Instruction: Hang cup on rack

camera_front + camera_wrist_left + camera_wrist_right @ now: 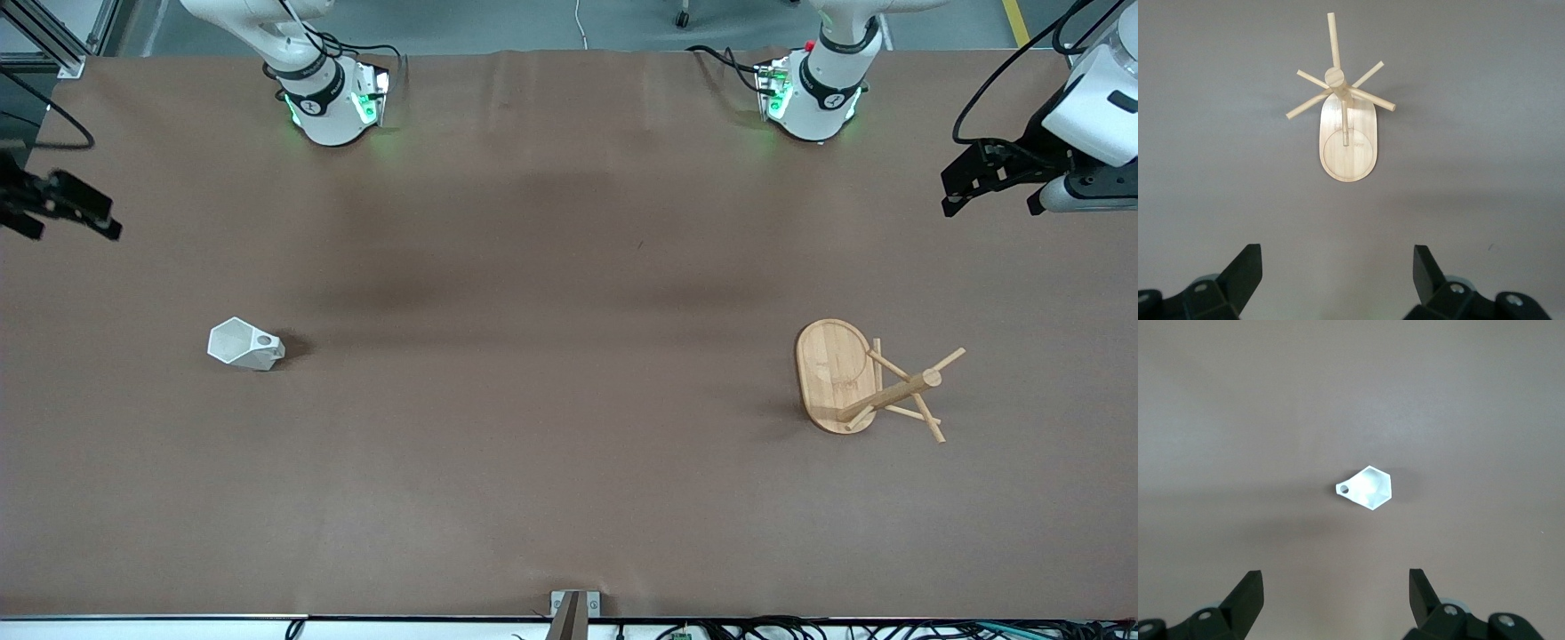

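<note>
Your cup [245, 345] stands on the bench toward the right arm's end, well apart from the rack [867, 382]. Both grippers, left gripper [1337, 280] and right gripper [1335, 600], hover high with jaws spread (neither holds anything). Its faceted sides could slip under a skewed pinch.

Front camera looks steeply down from high across the table [569, 498]. Each wrist camera looks straight down from well above: left shares the rack [867, 380] [1346, 127], lying almost straight out from the left arm's base, right shares the cup [244, 344] [1367, 488].

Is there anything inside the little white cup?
Nothing shows inside the cup: the right wrist view looks into its open mouth and sees only white walls. The very bottom is hard to make out.
</note>
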### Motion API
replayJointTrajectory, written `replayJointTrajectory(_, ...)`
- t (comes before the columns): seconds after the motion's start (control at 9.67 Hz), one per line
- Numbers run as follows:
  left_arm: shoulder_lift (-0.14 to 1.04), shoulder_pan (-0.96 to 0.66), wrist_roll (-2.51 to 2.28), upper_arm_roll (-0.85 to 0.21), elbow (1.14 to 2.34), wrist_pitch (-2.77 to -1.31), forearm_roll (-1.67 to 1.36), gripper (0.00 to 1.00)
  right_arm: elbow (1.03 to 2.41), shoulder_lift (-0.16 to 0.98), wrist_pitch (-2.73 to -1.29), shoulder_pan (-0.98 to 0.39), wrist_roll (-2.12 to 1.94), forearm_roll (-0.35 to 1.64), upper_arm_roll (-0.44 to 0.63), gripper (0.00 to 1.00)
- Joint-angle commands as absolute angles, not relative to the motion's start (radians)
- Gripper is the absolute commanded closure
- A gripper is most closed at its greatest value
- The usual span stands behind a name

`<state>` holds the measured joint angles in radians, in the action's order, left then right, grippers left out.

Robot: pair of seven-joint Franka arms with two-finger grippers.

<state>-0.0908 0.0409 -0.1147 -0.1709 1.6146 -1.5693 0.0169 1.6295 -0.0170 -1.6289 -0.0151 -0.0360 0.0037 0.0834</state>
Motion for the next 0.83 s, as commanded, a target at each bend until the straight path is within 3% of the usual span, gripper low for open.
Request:
replayJointTrajectory(0.0,-0.074,0.038,-0.104,-0.173,1.623,-1.562,0.005,0.00,1.773,-0.003,-1.805,-0.002,-0.040,0.008,0.103,0.04)
replayJointTrajectory(0.72,-0.060,0.034,-0.106,-0.173,1.621,-1.568,0.006,0.00,2.066,0.172,-2.185,0.002,-0.210,0.020,0.216,0.05)
